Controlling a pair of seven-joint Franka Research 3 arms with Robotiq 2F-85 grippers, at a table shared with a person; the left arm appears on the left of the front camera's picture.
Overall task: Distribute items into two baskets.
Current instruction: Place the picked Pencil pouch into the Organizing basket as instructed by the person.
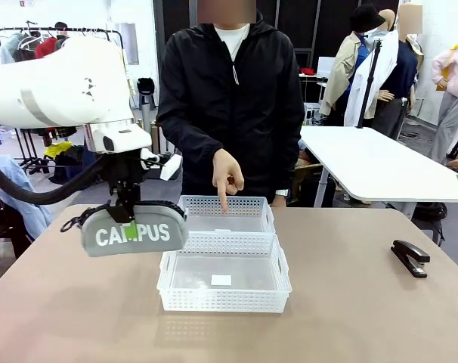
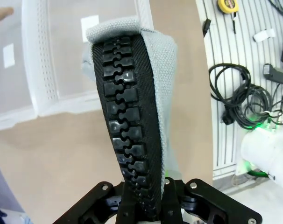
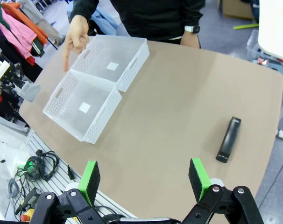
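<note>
Brown desk [image 1: 350, 318] carrying far basket [image 1: 253, 204] and near basket [image 1: 225, 301] touching end to end, person's hand [image 1: 227, 175] pointing into far basket, grey CAMPUS pouch [image 1: 134, 231] hanging just left of them, left claw [image 1: 127, 206] clamping its zipper edge, right claw [image 3: 144, 179] standing apart, black stapler [image 1: 410, 258] lying at desk's right.

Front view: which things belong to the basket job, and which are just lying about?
Job:
- CAMPUS pouch, clamped in left gripper
- near basket
- far basket, where the person's hand points

Lying about:
- stapler
- cables
- tape measure
- clothes rack
- white side table
</note>
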